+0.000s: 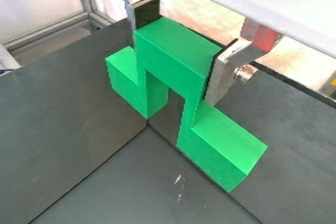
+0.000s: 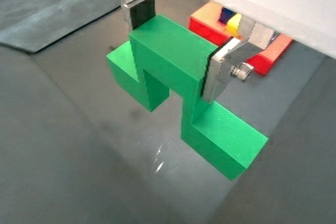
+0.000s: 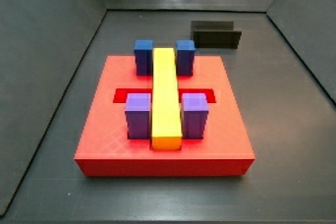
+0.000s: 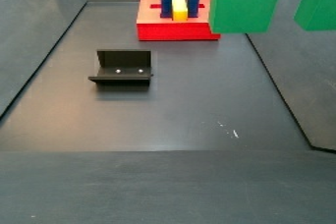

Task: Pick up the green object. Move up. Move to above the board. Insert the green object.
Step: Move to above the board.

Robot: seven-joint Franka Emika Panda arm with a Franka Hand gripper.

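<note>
The tool [image 2: 178, 39] is clamped on the green object's [image 2: 171, 66] raised middle, held above the floor; carry it level until over the board [image 2: 250, 59].

You have the fixture [image 4: 122, 69] standing on the dark floor [image 4: 171, 120], well apart from everything else. In a side view the fixture [image 3: 217, 35] sits near the back wall

I see the gripper [image 2: 178, 41] clamping the green object [image 2: 178, 81], which looks like smooth matt plastic, between brushed silver metal fingers [image 2: 226, 68] with dark pads. The floor [image 4: 171, 100] is dark and slightly glossy, catching soft reflections. The red board [image 3: 164, 144] looks matt plastic, faintly textured; the fixture [image 4: 122, 69] is dull black.
</note>
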